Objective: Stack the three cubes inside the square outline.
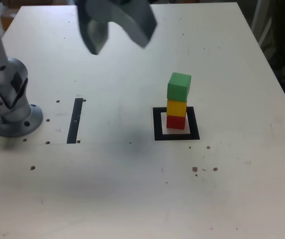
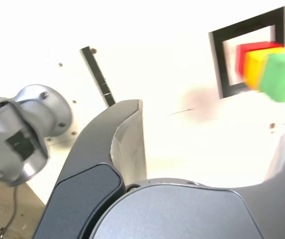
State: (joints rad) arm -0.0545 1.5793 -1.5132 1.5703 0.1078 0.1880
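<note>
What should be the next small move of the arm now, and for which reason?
Probably none toward the cubes: keep the gripper raised and clear. The green cube sits on the yellow cube, which sits on the red cube inside the square outline. The jaws are open, empty and apart from the stack, so the stacking looks done.

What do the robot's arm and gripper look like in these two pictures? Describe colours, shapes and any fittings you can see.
The gripper has two broad, curved dark grey jaws with pale inner faces, joined to a rounded dark grey housing. The arm is silver-grey metal with rounded joints, one showing a black rectangular panel. It rises from a round flanged base with bolt holes. A thin cable hangs near the base in the wrist view.
</note>
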